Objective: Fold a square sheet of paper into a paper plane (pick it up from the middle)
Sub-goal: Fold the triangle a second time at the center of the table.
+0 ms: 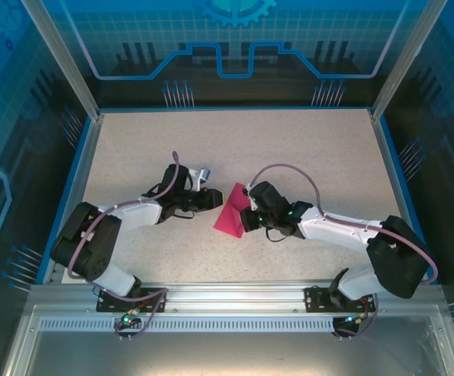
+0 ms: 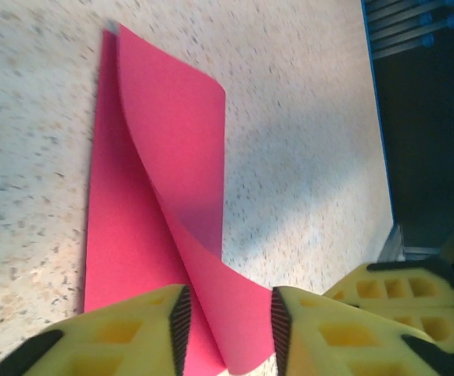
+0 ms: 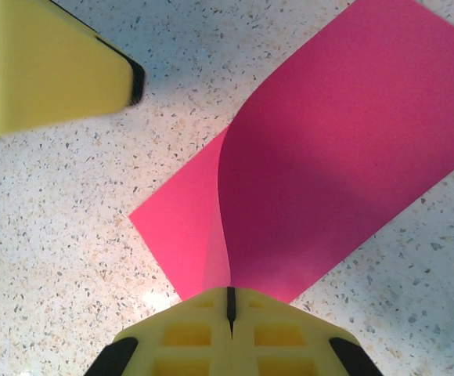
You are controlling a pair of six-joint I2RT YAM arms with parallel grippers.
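Right gripper (image 3: pixel 228 299) was clenched on the square sheet of paper (image 3: pixel 329 157), apparently to pin its fold, while left gripper (image 2: pixel 228 317) was parted.

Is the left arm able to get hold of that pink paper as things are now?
Probably yes: a raised flap of the pink paper stands ahead of the open jaws of the left gripper, with nothing in the way. The right gripper pinches it from the opposite side.

White-black arms (image 1: pixel 137 213); purple cables (image 1: pixel 286 166); yellow jaws, black pads (image 2: pixel 180 321).
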